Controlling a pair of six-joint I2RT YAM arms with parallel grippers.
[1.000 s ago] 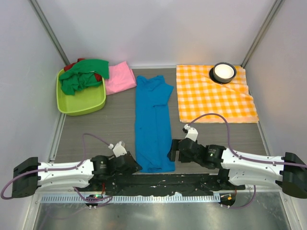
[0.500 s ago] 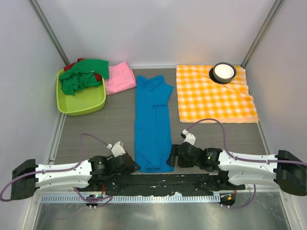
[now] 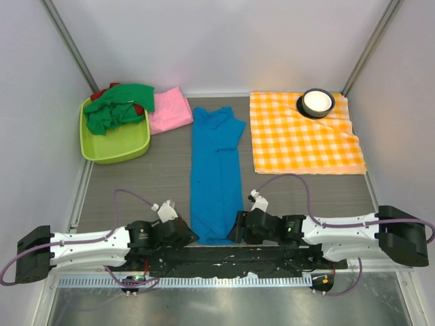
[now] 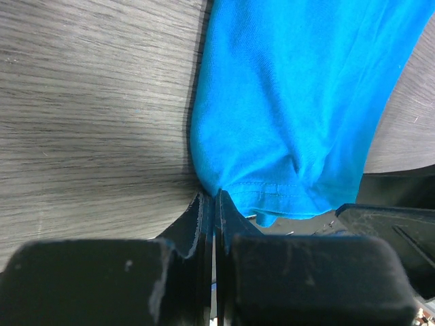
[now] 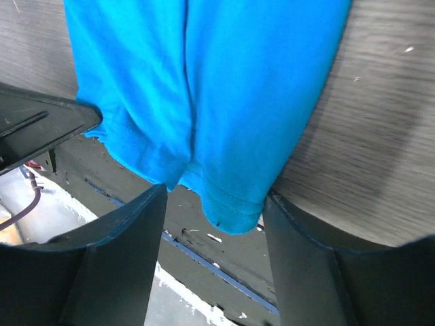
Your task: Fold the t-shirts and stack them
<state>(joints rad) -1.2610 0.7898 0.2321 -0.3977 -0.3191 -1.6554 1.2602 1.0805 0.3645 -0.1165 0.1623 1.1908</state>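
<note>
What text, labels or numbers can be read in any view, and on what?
None readable in any view.
The blue t-shirt, pink t-shirt, green t-shirt, checked cloth, lime bin and bowl all look plain, with no print, tag or label showing.

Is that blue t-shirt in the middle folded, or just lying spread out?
Partly folded: the blue t-shirt lies as a long narrow strip with overlapping layers at its hem, not yet folded end to end.
</note>
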